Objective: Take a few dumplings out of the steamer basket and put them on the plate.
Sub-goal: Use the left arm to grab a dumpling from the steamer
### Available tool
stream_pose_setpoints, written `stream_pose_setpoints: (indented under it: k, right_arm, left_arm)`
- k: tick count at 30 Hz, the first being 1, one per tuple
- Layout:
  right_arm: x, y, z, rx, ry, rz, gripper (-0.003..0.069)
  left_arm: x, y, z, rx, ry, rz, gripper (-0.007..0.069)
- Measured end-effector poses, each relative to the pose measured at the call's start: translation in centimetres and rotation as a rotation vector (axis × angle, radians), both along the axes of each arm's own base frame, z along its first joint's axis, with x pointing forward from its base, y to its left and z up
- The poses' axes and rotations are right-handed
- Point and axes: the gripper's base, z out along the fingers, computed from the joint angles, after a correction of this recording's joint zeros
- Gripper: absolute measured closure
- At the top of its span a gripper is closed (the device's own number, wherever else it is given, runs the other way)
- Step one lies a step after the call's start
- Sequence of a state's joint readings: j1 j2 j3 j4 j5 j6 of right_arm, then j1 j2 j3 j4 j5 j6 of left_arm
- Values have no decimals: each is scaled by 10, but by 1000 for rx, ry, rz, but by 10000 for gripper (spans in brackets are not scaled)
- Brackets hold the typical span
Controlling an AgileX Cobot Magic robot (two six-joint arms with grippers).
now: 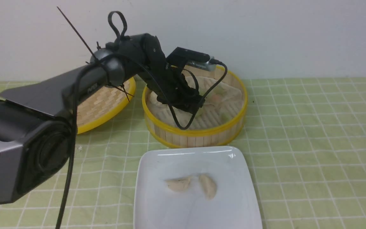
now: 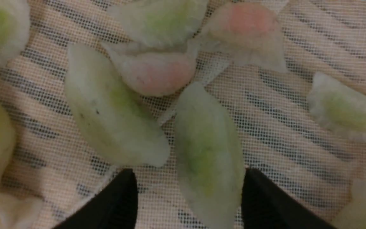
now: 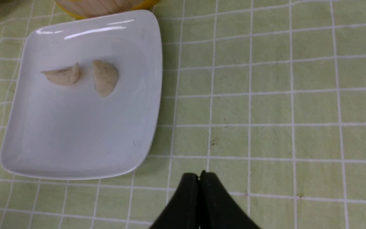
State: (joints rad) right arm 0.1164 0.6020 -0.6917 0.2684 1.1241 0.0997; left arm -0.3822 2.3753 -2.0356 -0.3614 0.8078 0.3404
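Note:
My left gripper reaches down inside the steamer basket. In the left wrist view it is open, its two black fingertips either side of a pale green dumpling lying on the white liner; one fingertip is at the dumpling's edge, the other stands apart. More green dumplings and pinkish ones lie around it. The white square plate sits in front of the basket with two beige dumplings on it; it also shows in the right wrist view. My right gripper is shut and empty above the cloth beside the plate.
A shallow woven yellow-rimmed lid leans at the back left, behind my left arm. A green checked cloth covers the table. A white wall stands behind the basket.

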Motion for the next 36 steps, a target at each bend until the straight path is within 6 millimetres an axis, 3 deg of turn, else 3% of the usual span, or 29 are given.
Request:
stream_pose_setpoints:
  k: [13, 19, 24, 27, 28, 29, 31, 36]
  right_arm:
    - [0, 0, 0, 2, 0, 0, 673]
    - [0, 0, 0, 2, 0, 0, 673]
    - [0, 0, 0, 1, 5, 2, 673]
    - [-1, 0, -1, -1, 17, 5, 673]
    - [-2, 0, -1, -2, 22, 6, 673]
    - [-2, 0, -1, -2, 23, 6, 673]
    - [-2, 1, -1, 2, 25, 7, 673]
    - [-2, 3, -1, 31, 30, 14, 673]
  left_arm:
    - [-1, -17, -13, -42, -1, -6, 223]
    - [-1, -24, -15, -50, -27, -7, 351]
    - [-8, -27, -8, -23, 27, -53, 354]
    - [-15, -25, 6, 19, 60, -99, 354]
    - [-21, -22, 27, 65, 82, -142, 354]
    - [-23, -20, 34, 77, 81, -151, 354]
    - [-31, -15, 66, 110, 80, -184, 354]
    - [-51, -5, 142, 67, -23, -145, 354]
